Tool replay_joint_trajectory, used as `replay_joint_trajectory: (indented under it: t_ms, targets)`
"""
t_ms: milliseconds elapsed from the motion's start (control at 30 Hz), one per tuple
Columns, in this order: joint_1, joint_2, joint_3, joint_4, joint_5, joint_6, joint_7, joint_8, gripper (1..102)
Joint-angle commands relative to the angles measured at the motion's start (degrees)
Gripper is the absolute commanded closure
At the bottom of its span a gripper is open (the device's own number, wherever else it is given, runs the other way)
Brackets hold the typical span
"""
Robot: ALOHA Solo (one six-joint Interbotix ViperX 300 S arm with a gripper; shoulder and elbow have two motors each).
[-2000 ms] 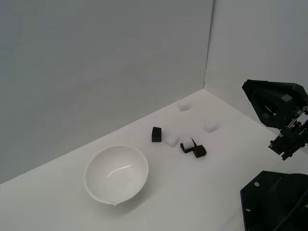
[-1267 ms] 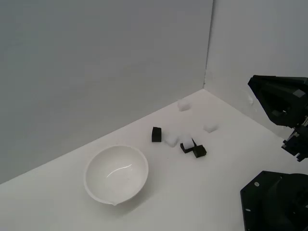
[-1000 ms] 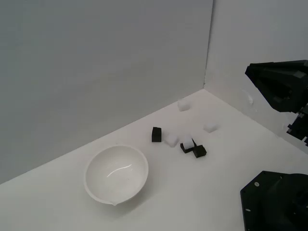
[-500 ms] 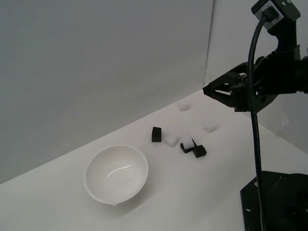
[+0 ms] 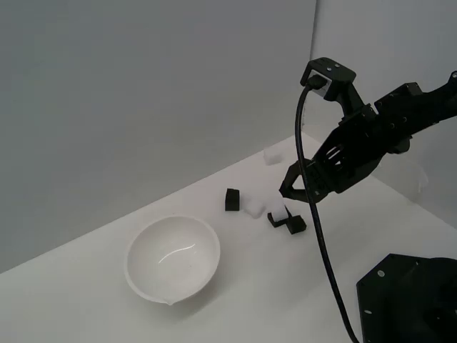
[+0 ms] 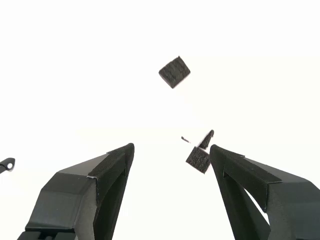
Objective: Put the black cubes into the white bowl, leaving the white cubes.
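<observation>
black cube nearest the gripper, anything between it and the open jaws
Nothing visible. The small matte black cube lies on bare white surface just ahead of the open gripper, close by one finger, with a white cube touching its far side.

The exterior view looks down from well back across the bench. The wrist view sits close above it, between the tool's prongs. Both catch the black cubes.

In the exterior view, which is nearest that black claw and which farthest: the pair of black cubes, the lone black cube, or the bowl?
From the end effector, by that view:
1. The pair of black cubes, just below its tips.
2. The lone black cube, further toward the exterior view's left.
3. The white bowl, farthest, at the lower left of the exterior view.
</observation>
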Motion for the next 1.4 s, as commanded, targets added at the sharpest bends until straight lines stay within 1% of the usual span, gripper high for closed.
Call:
replay_joint_trajectory:
  t_ms: [0,300,400,467,567,700,800,900,1000,1067,1167,1200,1367]
  targets:
    - [-0.8,-1.6,-1.4,-1.3,-1.4,-0.8,0.6,0.9,20]
    - [-0.8,-10.5,-10.4,-0.8,-1.0,-0.7,1.0,1.1,20]
    - [-0.8,-13.4,-13.1,-0.8,-0.9,-0.7,0.5,1.7,20]
    - [-0.8,-14.8,-14.6,-0.5,-0.7,-0.7,-1.0,1.9,20]
    - [-0.8,-16.4,-16.2,0.8,0.4,-0.7,-4.7,2.0,20]
    - [-0.8,-19.2,-18.9,2.3,2.1,-0.5,-7.0,2.1,20]
    - [-0.8,-21.4,-21.0,2.3,2.1,-0.3,-7.4,2.6,20]
    - [-0.8,-23.0,-22.8,2.2,1.9,-0.3,-8.1,2.8,20]
    - [-0.7,-24.3,-24.1,2.2,1.9,0.3,-9.1,2.8,20]
    - [-0.4,-25.2,-25.0,2.2,1.9,0.9,-9.7,2.8,20]
    - [1.1,-26.9,-26.5,2.2,1.9,2.7,-10.4,2.8,20]
    - [1.8,-27.2,-27.0,2.1,1.9,3.0,-10.4,2.8,20]
    - [3.4,-28.1,-27.9,1.9,1.7,3.2,-10.4,3.1,20]
